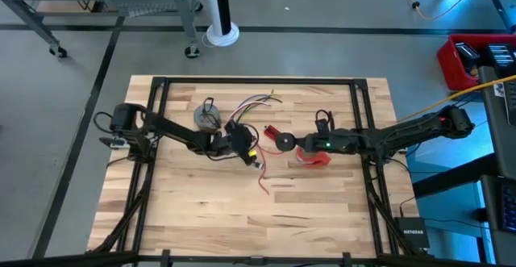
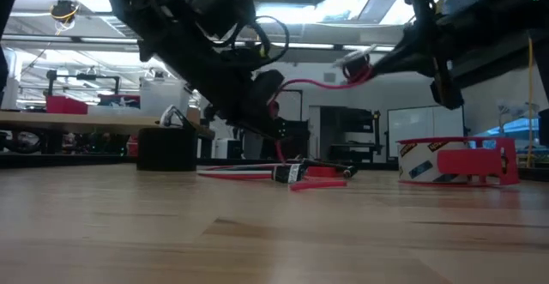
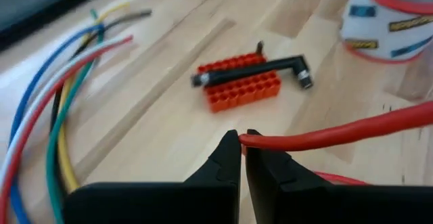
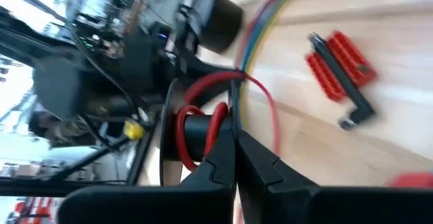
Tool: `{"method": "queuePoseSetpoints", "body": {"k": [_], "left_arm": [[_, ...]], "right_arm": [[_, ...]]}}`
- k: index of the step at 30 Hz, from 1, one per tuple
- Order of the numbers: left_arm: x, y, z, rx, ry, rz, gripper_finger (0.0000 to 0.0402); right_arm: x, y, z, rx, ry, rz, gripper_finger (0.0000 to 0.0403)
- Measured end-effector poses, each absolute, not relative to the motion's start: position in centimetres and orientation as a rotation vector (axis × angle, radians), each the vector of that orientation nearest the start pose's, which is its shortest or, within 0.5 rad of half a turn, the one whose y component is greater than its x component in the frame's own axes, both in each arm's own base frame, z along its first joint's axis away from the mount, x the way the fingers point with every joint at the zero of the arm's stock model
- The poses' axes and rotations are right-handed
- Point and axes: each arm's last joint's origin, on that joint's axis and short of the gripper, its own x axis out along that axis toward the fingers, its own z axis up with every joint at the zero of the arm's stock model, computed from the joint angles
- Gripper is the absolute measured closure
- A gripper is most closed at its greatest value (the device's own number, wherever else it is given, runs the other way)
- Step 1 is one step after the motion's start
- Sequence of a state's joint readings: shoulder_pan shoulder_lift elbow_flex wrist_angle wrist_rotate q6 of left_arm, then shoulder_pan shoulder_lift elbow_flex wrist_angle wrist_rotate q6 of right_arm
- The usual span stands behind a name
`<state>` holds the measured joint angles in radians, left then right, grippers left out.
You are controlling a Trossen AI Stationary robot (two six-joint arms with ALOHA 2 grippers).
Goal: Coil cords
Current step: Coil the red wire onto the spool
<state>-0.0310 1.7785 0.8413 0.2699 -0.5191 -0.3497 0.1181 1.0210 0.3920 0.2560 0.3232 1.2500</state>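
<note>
My left gripper (image 3: 242, 143) is shut on a red wire (image 3: 338, 130) above the table's middle (image 1: 242, 142). That wire runs across to a small black-and-red coil (image 4: 196, 132), and my right gripper (image 4: 235, 135) is shut on the coil (image 1: 284, 140). In the low view the wire (image 2: 322, 84) arcs between the two grippers, clear of the wood. The long bundle of coloured wires (image 1: 256, 104) lies on the table behind, its strands (image 3: 47, 116) beside my left fingers. A small grey coil (image 1: 207, 118) lies flat at the back left. My left gripper pinches the red wire at its very end (image 3: 252, 141), just at the fingertips. The fingers slant down from the table's left. The wire leaves sideways toward my right gripper, lifted clear of the table. My right gripper holds the black-and-red coil between its two fingers, at the red turns (image 4: 218, 119) by the fingertips. It comes nearly level from the table's right. The coil is lifted clear, and a red loop (image 4: 267, 109) stands out from it.
A small red block with a black angled key across it (image 3: 243, 82) lies between the grippers (image 1: 272, 131). A red tape roll (image 1: 314, 158) sits under the right arm. A loose red strand (image 1: 262, 182) trails toward the near edge. The near half of the table is bare wood.
</note>
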Motion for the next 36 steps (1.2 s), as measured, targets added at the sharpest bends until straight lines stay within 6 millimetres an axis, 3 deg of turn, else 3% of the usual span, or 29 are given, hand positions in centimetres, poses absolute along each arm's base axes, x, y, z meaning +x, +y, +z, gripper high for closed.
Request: {"method": "queuePoseSetpoints", "body": {"k": [5,11,19,29,36], "left_arm": [[33.6,2.8,15.1,-0.357,0.612,0.530,0.0398],[34.5,6.0,16.3,-0.689,0.680,0.394,0.0398],[35.3,9.0,18.3,-0.892,0.686,0.276,0.0399],[34.7,9.4,18.2,-1.117,0.800,0.236,0.0400],[35.6,8.9,16.8,-1.479,0.893,0.076,0.0400]], "right_arm": [[20.1,1.6,19.1,1.185,0.278,-0.425,0.0400],[19.9,1.8,18.7,1.236,0.369,-0.389,0.0400],[19.9,2.1,18.6,1.308,0.437,-0.319,0.0400],[20.2,2.3,19.3,1.281,0.418,-0.203,0.0400],[20.2,2.4,19.2,1.253,0.441,-0.184,0.0400]]}}
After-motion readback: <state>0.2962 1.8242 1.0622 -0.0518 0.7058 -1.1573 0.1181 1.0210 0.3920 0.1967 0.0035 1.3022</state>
